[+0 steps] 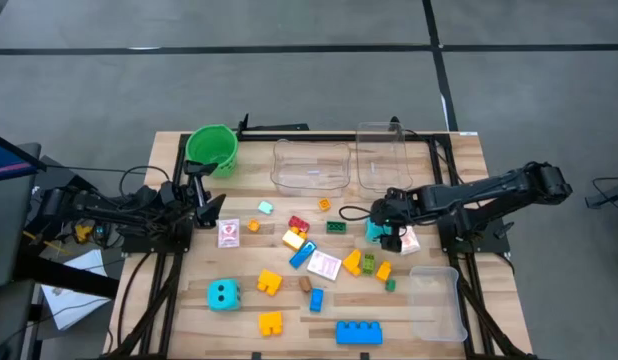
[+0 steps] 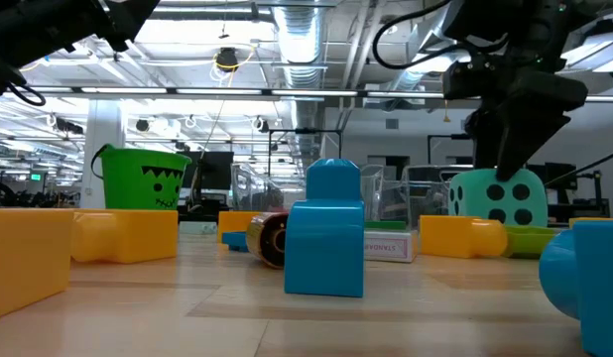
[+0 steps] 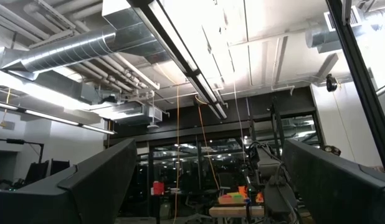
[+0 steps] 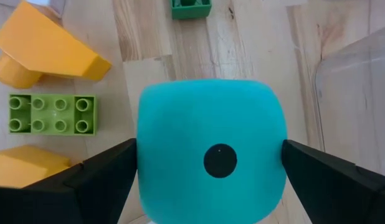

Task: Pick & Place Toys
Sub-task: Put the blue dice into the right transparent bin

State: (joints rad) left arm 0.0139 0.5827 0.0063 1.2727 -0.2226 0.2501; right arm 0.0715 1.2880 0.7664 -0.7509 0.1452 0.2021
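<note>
Right hand point(image 4: 211, 168) spread wide, fingers flanking cyan die point(image 4: 211, 149) with one-dot face up, left hand point(image 1: 201, 190) wide, empty, at bench point(image 1: 459, 160) 9 o'clock, card point(image 2: 386, 245) print partly legible, "STANDAR"

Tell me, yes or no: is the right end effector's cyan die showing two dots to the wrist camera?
No, the cyan die shows a single black dot.

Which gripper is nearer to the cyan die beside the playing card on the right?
Right. The right gripper straddles that die, fingers open on either side. The left gripper waits far off, near the green bucket.
</note>
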